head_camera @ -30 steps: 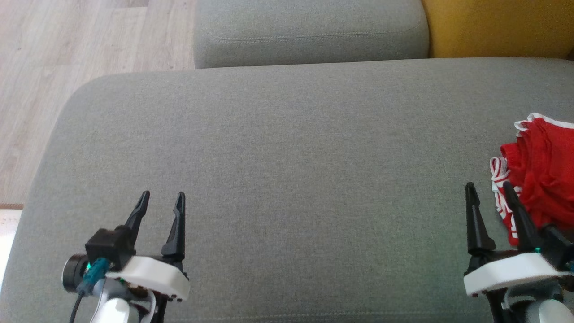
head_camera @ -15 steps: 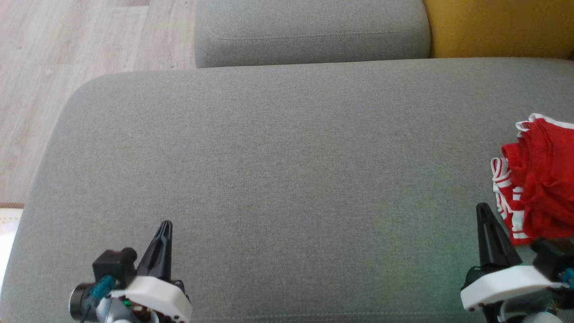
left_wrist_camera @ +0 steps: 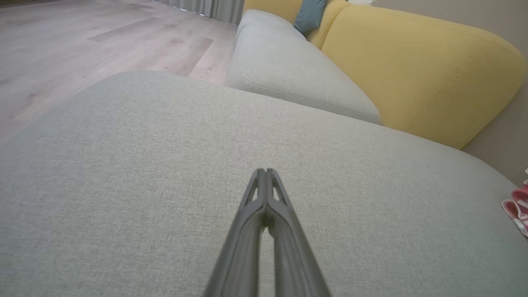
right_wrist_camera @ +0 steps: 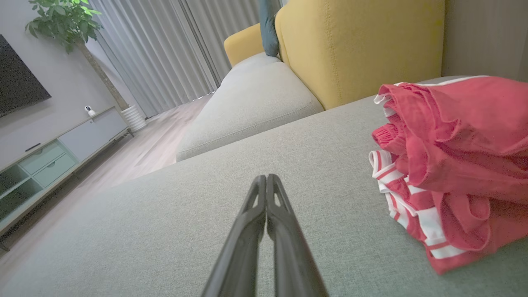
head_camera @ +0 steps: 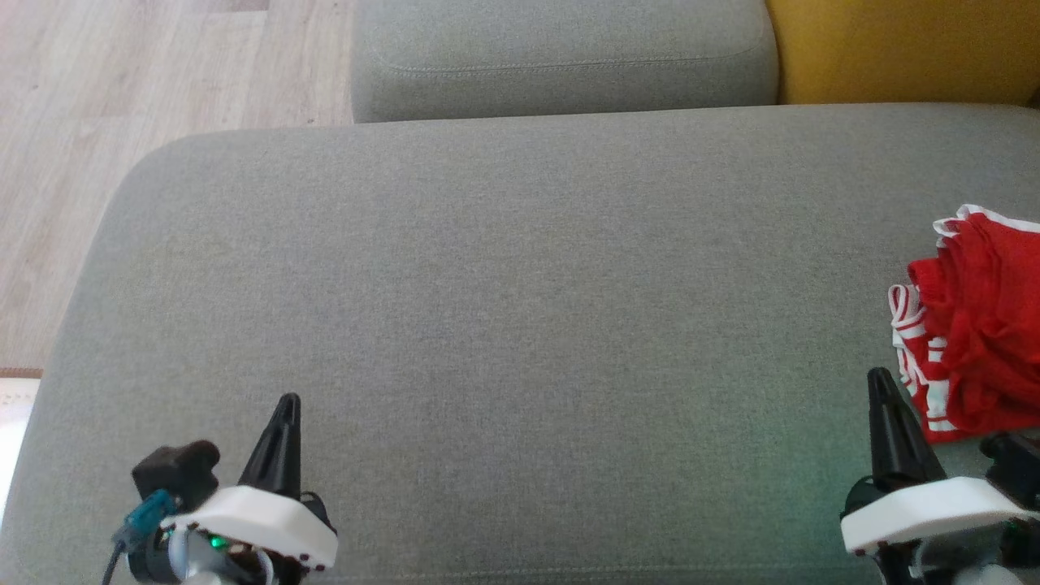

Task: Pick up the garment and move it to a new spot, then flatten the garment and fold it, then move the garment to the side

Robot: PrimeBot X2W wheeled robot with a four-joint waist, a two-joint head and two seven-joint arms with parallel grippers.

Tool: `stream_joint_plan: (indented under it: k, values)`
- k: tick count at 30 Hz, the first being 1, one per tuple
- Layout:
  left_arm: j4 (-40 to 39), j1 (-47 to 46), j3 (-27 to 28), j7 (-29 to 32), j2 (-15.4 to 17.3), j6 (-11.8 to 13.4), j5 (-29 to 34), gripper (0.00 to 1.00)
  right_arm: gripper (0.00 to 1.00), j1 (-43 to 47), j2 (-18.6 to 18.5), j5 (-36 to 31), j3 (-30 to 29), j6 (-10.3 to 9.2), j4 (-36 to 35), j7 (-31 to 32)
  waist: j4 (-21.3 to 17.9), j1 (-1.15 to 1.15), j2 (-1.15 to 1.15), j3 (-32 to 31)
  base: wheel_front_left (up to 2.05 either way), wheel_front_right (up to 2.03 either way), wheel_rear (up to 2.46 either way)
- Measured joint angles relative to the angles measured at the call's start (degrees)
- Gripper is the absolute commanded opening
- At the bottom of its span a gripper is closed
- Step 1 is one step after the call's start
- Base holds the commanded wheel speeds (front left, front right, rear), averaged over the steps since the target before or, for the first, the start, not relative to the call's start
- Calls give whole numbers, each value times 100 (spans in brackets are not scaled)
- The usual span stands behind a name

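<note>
The garment (head_camera: 979, 325) is a crumpled red piece with white stripes, bunched at the right edge of the grey sofa cushion (head_camera: 504, 309). It also shows large in the right wrist view (right_wrist_camera: 445, 165) and as a sliver at the far right of the left wrist view (left_wrist_camera: 519, 204). My right gripper (head_camera: 879, 382) (right_wrist_camera: 266, 178) is shut and empty, just left of the garment and apart from it. Far off at the cushion's near left, my left gripper (head_camera: 288, 402) (left_wrist_camera: 265, 171) is shut with nothing held.
A second grey cushion (head_camera: 561, 57) lies beyond the seat, with a yellow backrest (head_camera: 902, 49) at the far right. Wooden floor (head_camera: 89, 106) runs along the left. The right wrist view takes in a low cabinet (right_wrist_camera: 49, 156), curtains (right_wrist_camera: 165, 45) and a plant (right_wrist_camera: 62, 20).
Both grippers closed from open and drew back toward the near edge of the cushion. The garment has not moved.
</note>
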Motion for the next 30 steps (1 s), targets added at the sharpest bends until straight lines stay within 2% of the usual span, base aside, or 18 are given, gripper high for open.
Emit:
stream_joint_plan:
  k: [30]
  values:
    - [56, -133, 387, 412, -105, -201, -1819, 0, 0, -253, -3, 1938, -29, 0, 323, 130, -21, 0, 0, 20, 0, 0, 0]
